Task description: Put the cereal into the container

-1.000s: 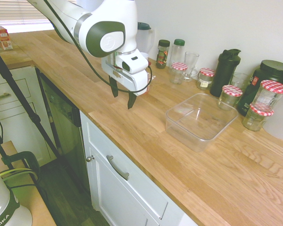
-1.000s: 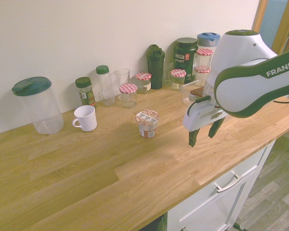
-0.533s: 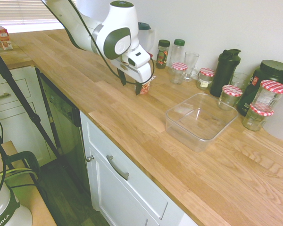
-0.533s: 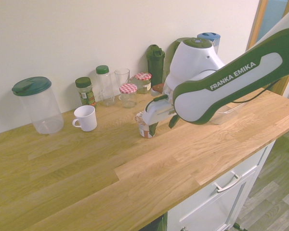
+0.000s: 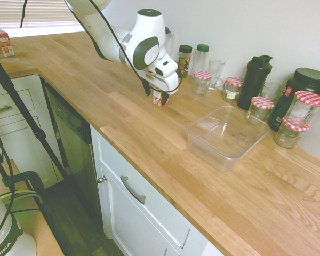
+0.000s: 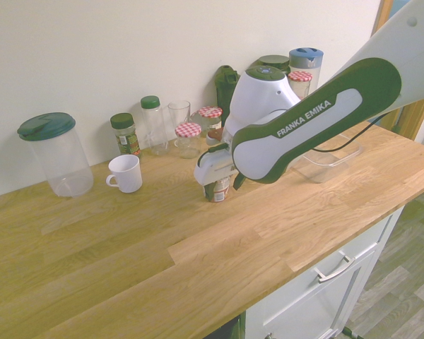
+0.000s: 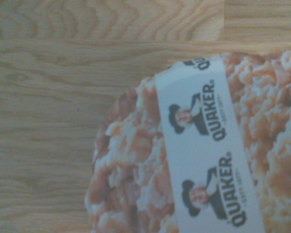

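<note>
The tool (image 6: pixel 225 189) is spread open around the cereal cup (image 6: pixel 219 191), which stands on the wooden bench (image 6: pixel 127 247), apart from the clear container (image 5: pixel 228 137).

The white arm (image 5: pixel 144 48) slants down from the upper left of the first exterior view, its open gripper (image 5: pixel 157 92) pointing downward.

Cereal (image 7: pixel 131 165), lid printed with oat clusters | pale band (image 7: pixel 203 141) across lid, repeated "QUAKER" and hatted figure | wood-grain worktop (image 7: pixel 43 107) beside
</note>
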You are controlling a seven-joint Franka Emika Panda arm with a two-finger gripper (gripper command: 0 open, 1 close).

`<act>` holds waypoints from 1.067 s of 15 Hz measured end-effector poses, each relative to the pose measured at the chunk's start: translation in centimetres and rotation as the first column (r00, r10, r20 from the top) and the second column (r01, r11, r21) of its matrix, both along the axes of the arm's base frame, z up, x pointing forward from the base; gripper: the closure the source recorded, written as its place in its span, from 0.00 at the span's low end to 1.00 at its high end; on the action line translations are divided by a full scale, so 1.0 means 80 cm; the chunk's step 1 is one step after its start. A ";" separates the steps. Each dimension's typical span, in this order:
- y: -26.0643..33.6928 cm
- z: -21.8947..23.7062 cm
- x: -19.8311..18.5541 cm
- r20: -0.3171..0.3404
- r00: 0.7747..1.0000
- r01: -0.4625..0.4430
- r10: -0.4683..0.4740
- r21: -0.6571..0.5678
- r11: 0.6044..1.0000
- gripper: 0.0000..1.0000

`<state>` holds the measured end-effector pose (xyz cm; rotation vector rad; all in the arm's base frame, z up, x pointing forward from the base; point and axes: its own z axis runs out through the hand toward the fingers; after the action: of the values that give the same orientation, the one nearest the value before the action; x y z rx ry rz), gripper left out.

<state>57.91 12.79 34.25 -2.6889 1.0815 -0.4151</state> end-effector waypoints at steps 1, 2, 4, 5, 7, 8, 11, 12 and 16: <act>-0.002 0.001 0.002 0.014 1.000 -0.004 0.004 0.010 1.000 0.00; -0.003 0.003 0.004 0.031 1.000 -0.007 0.007 0.022 1.000 0.00; 0.001 0.006 0.008 0.050 0.999 -0.018 0.016 0.038 0.999 0.00; 0.004 0.005 0.009 0.049 0.999 -0.022 0.020 0.038 0.999 0.00; 0.011 -0.003 0.015 0.047 0.998 -0.037 0.035 0.036 0.999 0.00; 0.014 -0.007 0.018 0.050 0.998 -0.046 0.044 0.033 0.998 0.00; 0.017 -0.003 0.028 0.075 0.995 -0.074 0.072 0.018 0.997 0.00; 0.018 0.002 0.031 0.084 0.992 -0.091 0.091 -0.002 0.996 0.00; 0.021 0.010 0.035 0.097 0.984 -0.142 0.149 -0.077 0.987 1.00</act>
<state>60.71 14.48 35.04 -2.7503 0.8504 -0.5671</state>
